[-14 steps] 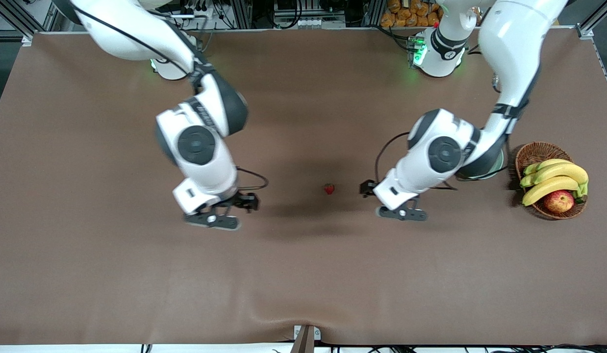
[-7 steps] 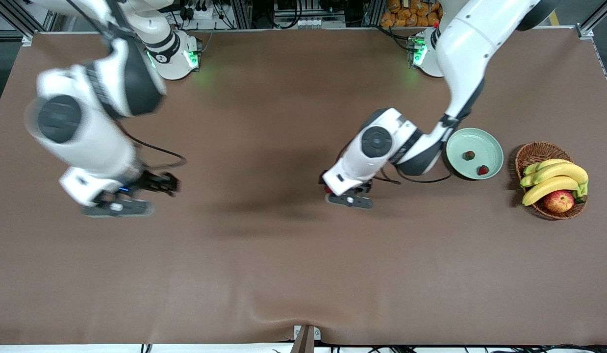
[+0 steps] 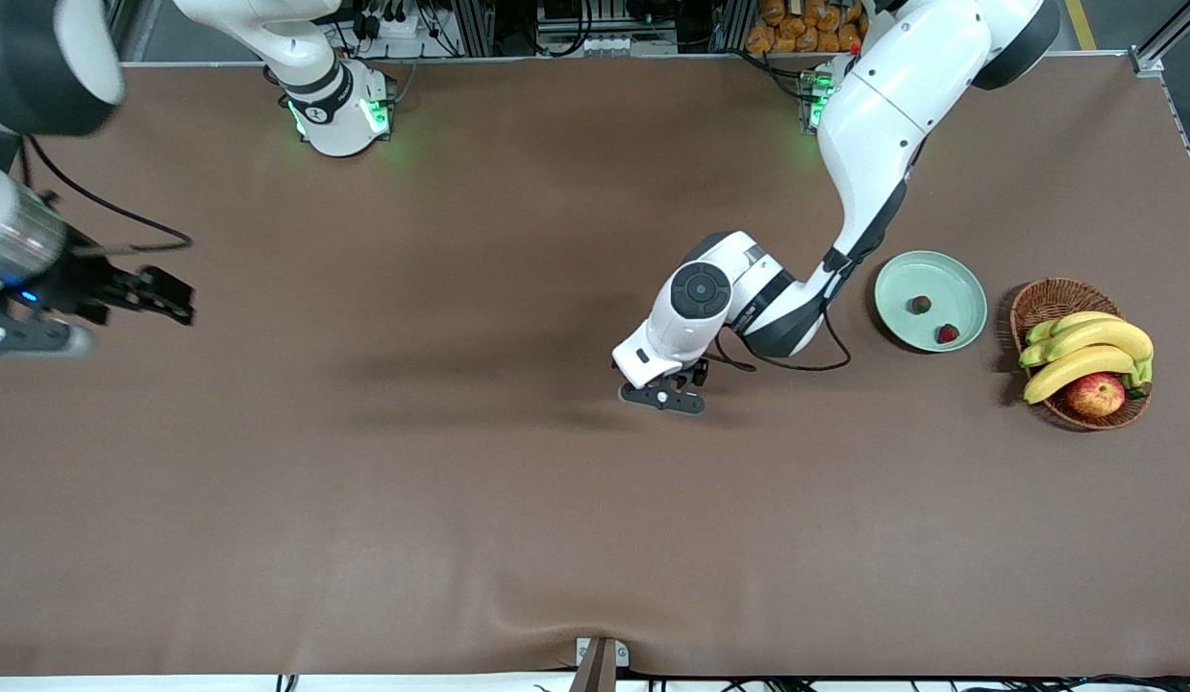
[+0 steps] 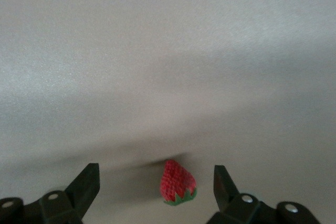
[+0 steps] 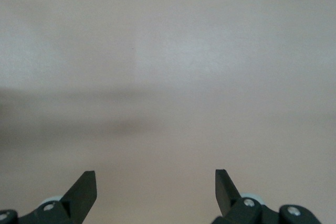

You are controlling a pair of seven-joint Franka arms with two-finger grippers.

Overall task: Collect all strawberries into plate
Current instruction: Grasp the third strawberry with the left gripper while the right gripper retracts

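Note:
One strawberry (image 4: 177,183), red with a green cap, lies on the brown table between the spread fingers of my left gripper (image 4: 156,174), which is open and not touching it. In the front view this gripper (image 3: 662,396) is low over the middle of the table and hides that berry. The pale green plate (image 3: 883,288) sits toward the left arm's end and holds two strawberries (image 3: 920,305) (image 3: 948,333). My right gripper (image 3: 33,336) hangs over the table's edge at the right arm's end. In its wrist view the right gripper (image 5: 155,174) is open with only bare table below.
A wicker basket (image 3: 1047,298) with bananas (image 3: 1085,346) and an apple (image 3: 1095,394) stands beside the plate, closer to the left arm's end of the table. A cable loops from the left wrist near the plate.
The right arm has swung away from the table's middle to its own end. The left gripper has moved from near the plate to the middle and come down around the strawberry.

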